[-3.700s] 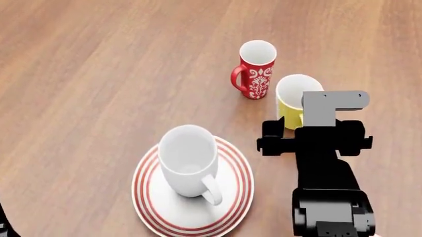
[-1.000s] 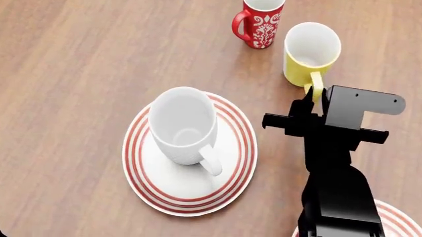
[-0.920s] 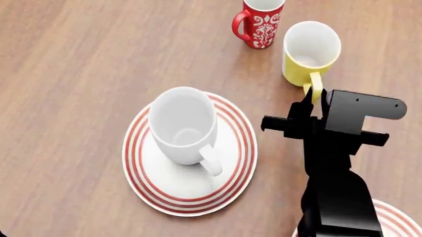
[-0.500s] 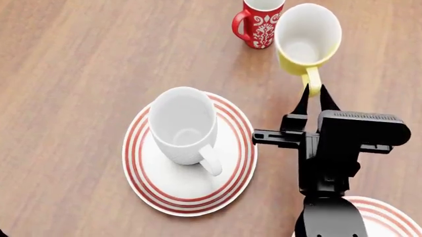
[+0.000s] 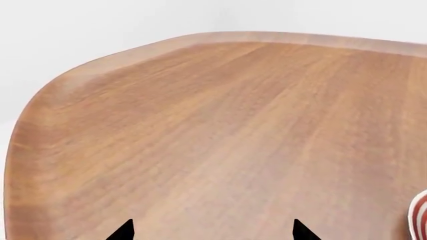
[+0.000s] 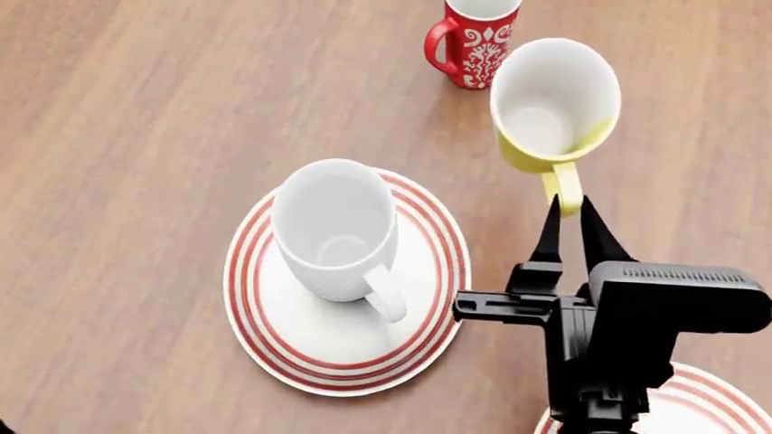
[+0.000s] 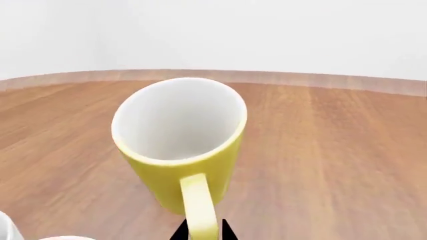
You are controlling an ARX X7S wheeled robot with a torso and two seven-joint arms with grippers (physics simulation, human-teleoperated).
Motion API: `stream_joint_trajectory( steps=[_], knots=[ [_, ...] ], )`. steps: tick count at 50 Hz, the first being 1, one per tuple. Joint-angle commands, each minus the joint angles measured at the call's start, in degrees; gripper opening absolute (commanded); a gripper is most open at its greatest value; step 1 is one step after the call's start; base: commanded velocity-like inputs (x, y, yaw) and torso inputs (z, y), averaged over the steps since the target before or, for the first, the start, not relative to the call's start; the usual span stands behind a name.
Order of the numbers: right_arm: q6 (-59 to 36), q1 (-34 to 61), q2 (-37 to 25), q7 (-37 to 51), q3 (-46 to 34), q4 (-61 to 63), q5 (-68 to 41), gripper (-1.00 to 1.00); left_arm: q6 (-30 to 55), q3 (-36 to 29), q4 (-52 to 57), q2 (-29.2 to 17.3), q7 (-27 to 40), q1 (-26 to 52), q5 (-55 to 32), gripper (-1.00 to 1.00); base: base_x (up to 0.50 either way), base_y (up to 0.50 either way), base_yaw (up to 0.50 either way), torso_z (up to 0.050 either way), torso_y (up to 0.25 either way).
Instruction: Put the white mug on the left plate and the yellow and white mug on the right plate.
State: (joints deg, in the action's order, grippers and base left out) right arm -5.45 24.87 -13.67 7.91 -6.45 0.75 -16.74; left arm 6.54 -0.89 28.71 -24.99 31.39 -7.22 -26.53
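Note:
The white mug (image 6: pixel 335 231) stands upright on the left plate (image 6: pixel 259 334), its handle towards me. My right gripper (image 6: pixel 567 206) is shut on the handle of the yellow and white mug (image 6: pixel 552 101), which hangs tilted above the table. In the right wrist view the yellow and white mug (image 7: pixel 179 140) has its handle pinched in the right gripper (image 7: pixel 202 231). The right plate (image 6: pixel 714 396) shows in part at the near right, behind the arm. My left gripper (image 5: pixel 212 232) is open over bare wood, out of the head view.
A red mug with a white pattern (image 6: pixel 475 41) stands at the far edge of the head view, just beyond the yellow one. The table's rounded corner (image 5: pixel 60 85) and a sliver of a ringed plate (image 5: pixel 419 220) show in the left wrist view.
The right gripper has drawn back towards me with the yellow and white mug by its handle. The mug has left the table and now tilts. The white mug has not moved.

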Motion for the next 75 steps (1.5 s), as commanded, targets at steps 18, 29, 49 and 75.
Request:
stream_joint_trajectory(
  steps=[18, 29, 49, 75],
  knots=[
    [-0.89, -29.91, -6.4, 0.7, 9.26, 32.18, -2.75, -1.0, 0.76, 0.17, 2.31, 0.92, -0.83, -1.3, 1.02, 1.0, 0.0, 0.0, 0.0, 0.0, 0.0],
    [6.78, -43.16, -6.0, -0.61, 12.35, 35.73, -2.46, -1.0, 0.7, 0.65, 3.21, 0.53, -0.55, -2.05, 0.64, 1.0, 0.0, 0.0, 0.0, 0.0, 0.0],
    [12.45, -55.41, -5.78, -1.13, 14.54, 37.76, -0.07, -1.0, 1.03, 0.37, 3.41, 0.36, -0.16, -1.87, 0.5, 1.0, 0.0, 0.0, 0.0, 0.0, 0.0],
    [13.37, -68.58, -5.76, -0.99, 20.82, 39.88, 0.21, -1.0, 1.67, 0.06, 4.44, 0.21, 0.69, -2.11, 0.24, 1.0, 0.0, 0.0, 0.0, 0.0, 0.001]
  ],
)
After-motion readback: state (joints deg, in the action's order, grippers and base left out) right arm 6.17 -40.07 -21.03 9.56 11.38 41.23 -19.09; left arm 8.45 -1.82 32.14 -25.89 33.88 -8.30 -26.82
